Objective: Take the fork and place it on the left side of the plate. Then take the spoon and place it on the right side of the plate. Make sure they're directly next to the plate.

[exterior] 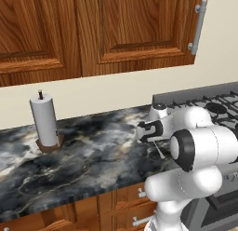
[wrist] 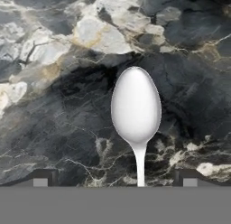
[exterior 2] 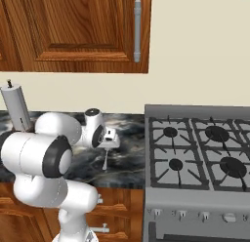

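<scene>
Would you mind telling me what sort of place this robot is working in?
A kitchen, rendered: a dark marble counter under wooden wall cabinets, a gas stove beside it, and a paper towel roll.

Silver spoon [wrist: 136,111] flat on counter

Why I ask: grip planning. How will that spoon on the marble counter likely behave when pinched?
The spoon looks like rigid polished metal, so it probably won't bend but may slip. Its thin handle lies flat on the counter, likely hard to get under. The open tool straddles the handle.

Even, soft, slightly blurry rendered light
</scene>
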